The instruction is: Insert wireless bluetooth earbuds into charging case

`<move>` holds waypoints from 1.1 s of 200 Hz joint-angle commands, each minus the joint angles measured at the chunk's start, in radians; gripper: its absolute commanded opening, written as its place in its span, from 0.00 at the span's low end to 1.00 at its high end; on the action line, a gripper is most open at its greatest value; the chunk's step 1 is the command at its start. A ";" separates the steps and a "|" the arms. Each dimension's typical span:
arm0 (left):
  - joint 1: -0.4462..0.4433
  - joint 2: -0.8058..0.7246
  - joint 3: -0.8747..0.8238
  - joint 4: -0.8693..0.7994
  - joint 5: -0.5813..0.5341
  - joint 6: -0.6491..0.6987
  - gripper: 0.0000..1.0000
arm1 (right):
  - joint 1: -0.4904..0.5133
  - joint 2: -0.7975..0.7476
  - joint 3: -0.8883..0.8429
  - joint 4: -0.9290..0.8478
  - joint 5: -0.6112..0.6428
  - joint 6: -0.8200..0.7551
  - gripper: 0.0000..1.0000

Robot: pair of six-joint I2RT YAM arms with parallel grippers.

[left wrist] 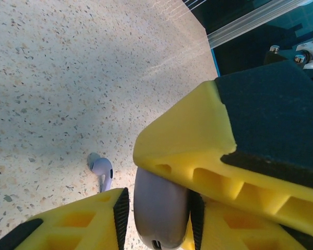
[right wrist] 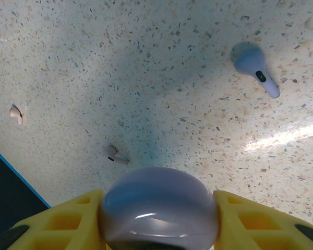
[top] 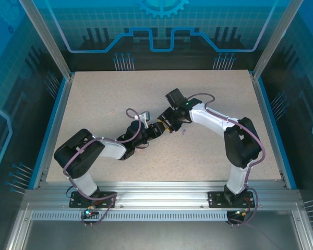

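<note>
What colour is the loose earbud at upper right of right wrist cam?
Pale purple earbud, clearest in the right wrist view.

One purple case — one purple earbud, two pale earbuds.

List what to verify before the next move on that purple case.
1. Right fingers grip the purple case: ok, it sits wedged between them.
2. Left fingers grip the same case: not yet; it lies between them, but they are still closing.
3. Case lid open for loading: not ok, the shell looks shut in both wrist views.
4. Purple earbud free to pick: ok, it lies alone on the table, apart from the fingers.
5. Pale earbuds located: ok, one near the table edge, one closer to the case.
</note>
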 commanded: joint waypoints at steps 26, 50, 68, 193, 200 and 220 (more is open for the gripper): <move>-0.003 0.019 0.028 0.016 -0.030 0.014 0.27 | 0.017 0.003 0.026 -0.017 -0.018 0.014 0.40; -0.003 0.022 0.030 0.012 -0.027 0.018 0.18 | 0.022 0.003 0.028 -0.018 -0.019 0.014 0.40; -0.003 0.025 0.030 0.014 -0.025 0.018 0.13 | 0.026 0.003 0.032 -0.017 -0.021 0.016 0.40; 0.010 -0.165 0.031 -0.248 0.207 0.159 0.00 | -0.174 -0.240 -0.001 -0.021 0.092 -0.329 0.83; 0.016 -0.182 0.044 -0.286 0.251 0.182 0.00 | -0.178 -0.288 -0.069 0.027 0.100 -0.361 0.83; 0.026 -0.231 0.076 -0.404 0.361 0.248 0.00 | -0.194 -0.423 -0.271 0.205 0.070 -0.470 0.82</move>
